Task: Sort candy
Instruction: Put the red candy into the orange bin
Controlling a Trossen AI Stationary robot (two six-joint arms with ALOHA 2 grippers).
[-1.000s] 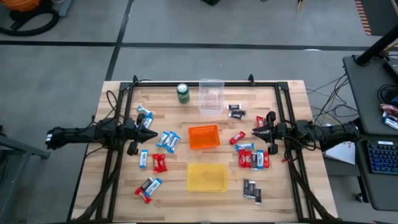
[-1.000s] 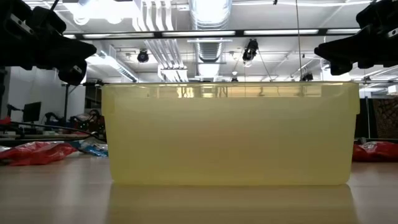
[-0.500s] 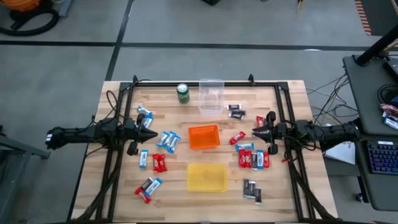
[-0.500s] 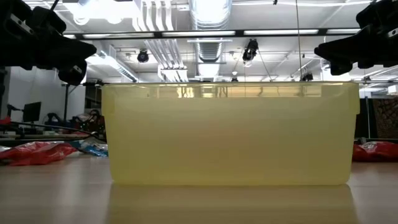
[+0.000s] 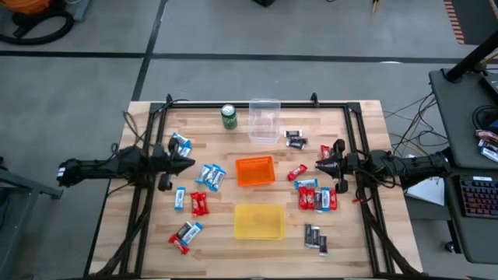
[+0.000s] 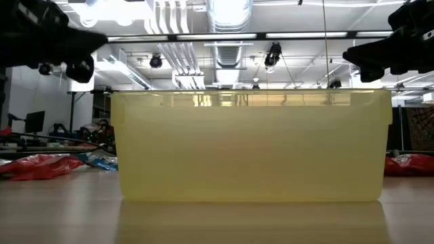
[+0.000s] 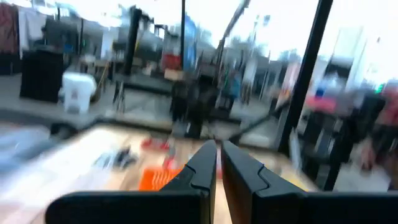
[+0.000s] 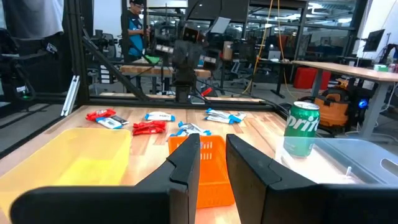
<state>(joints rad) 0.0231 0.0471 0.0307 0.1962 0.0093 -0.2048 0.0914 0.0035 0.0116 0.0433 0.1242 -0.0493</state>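
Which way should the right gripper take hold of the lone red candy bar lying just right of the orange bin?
Probably from straight above, fingers across its narrow width at mid-length. The red candy bar lies flat and diagonal on the table, clear of the orange bin, so the right gripper would need its wrist turned to match that angle.

Three bins are standing down the counter's [image 5: 366, 117] middle: the clear bin [image 5: 264, 120], orange bin [image 5: 255, 171] and yellow bin [image 5: 259, 221] (a green can [image 5: 229, 116] beside the clear one). Candy [image 5: 315, 197] is cluttering both flanks, while bare wood is lying open near the corners.
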